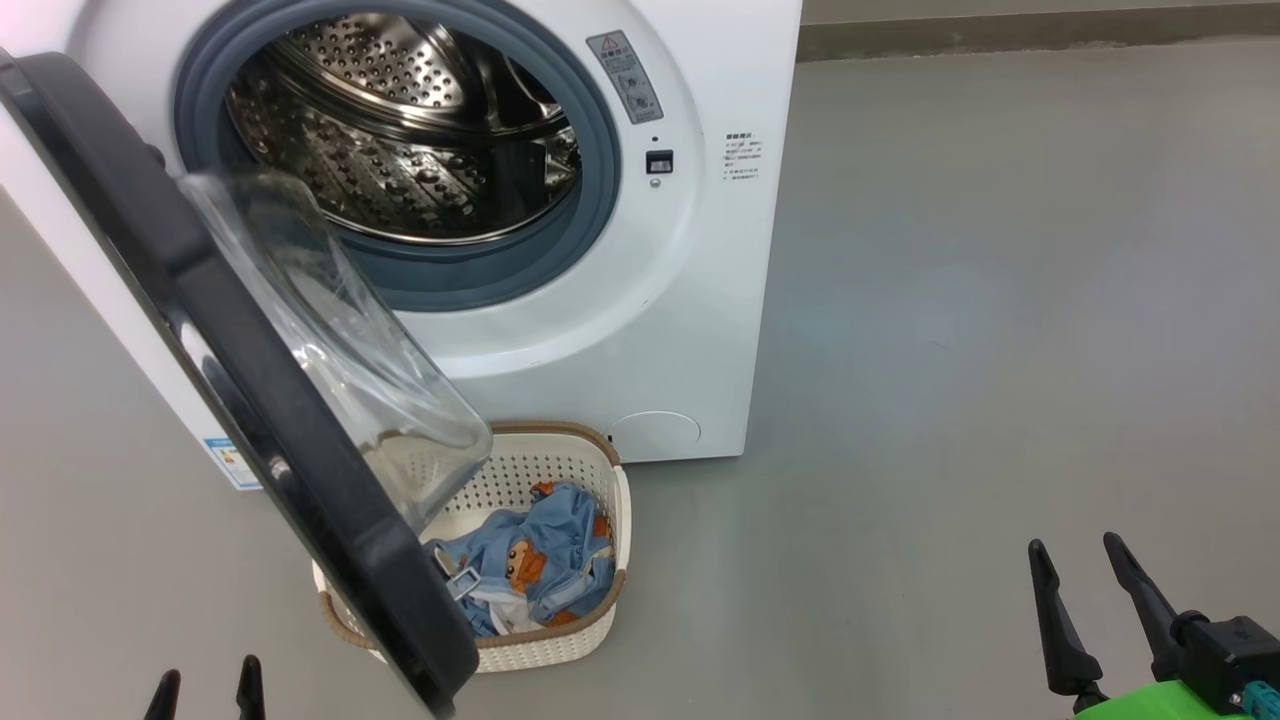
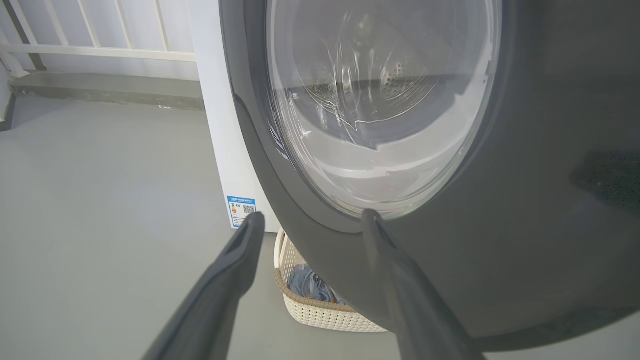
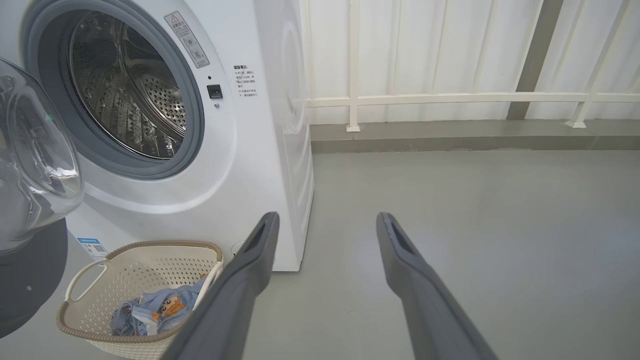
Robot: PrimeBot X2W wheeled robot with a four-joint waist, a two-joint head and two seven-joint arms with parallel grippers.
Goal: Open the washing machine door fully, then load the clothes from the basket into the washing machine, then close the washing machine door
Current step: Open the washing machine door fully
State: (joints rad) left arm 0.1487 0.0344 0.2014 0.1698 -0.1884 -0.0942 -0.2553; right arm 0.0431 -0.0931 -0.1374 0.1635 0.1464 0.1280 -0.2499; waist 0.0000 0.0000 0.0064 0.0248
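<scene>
The white washing machine (image 1: 600, 330) stands with its steel drum (image 1: 400, 130) exposed. Its black door (image 1: 250, 400) with the clear glass bowl (image 1: 340, 340) hangs swung out to the left, partly over the basket (image 1: 590, 500). The cream basket sits on the floor in front of the machine and holds the blue bear-print clothes (image 1: 540, 570). My left gripper (image 1: 207, 678) is open at the lower left, close in front of the door's outer face (image 2: 500, 225). My right gripper (image 1: 1075, 548) is open over bare floor, right of the basket (image 3: 145, 280), nothing between its fingers.
Grey floor (image 1: 1000, 300) stretches to the right of the machine. A low kerb (image 3: 450, 135) and a white railing (image 3: 450, 97) run behind it. A blue label (image 2: 241, 211) is stuck low on the machine's front.
</scene>
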